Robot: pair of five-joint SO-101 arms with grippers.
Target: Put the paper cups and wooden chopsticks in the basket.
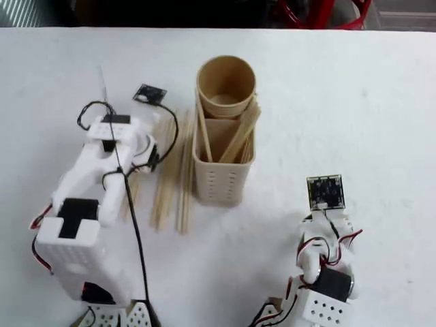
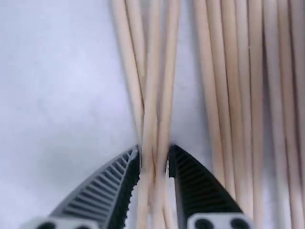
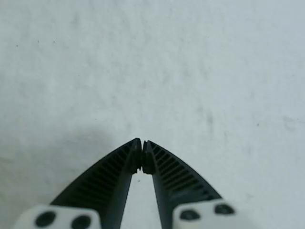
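1. Left gripper (image 2: 153, 160): narrow, clamped on a few chopsticks (image 2: 151, 95) that cross each other between the jaws.
2. Long axis of these: straight away from the fingertips, in line with the gripper, flat on the table (image 2: 57, 95).
3. Just beside them, loose sticks (image 2: 238, 95), parallel, not gripped.
4. From above: loose sticks (image 1: 170, 184) between the left arm and the basket (image 1: 221, 177), long axis along the basket's side.
5. Basket just beside the pile, on its right. Probably a lift, a short carry to the right, and a tip upright to enter.
6. In the basket already: stacked cups (image 1: 226, 85) at the far end, some chopsticks leaning in the near part.
7. Right gripper (image 3: 142, 160): pressed shut on nothing, over bare table, well apart from the pile. Left arm clearly nearer.
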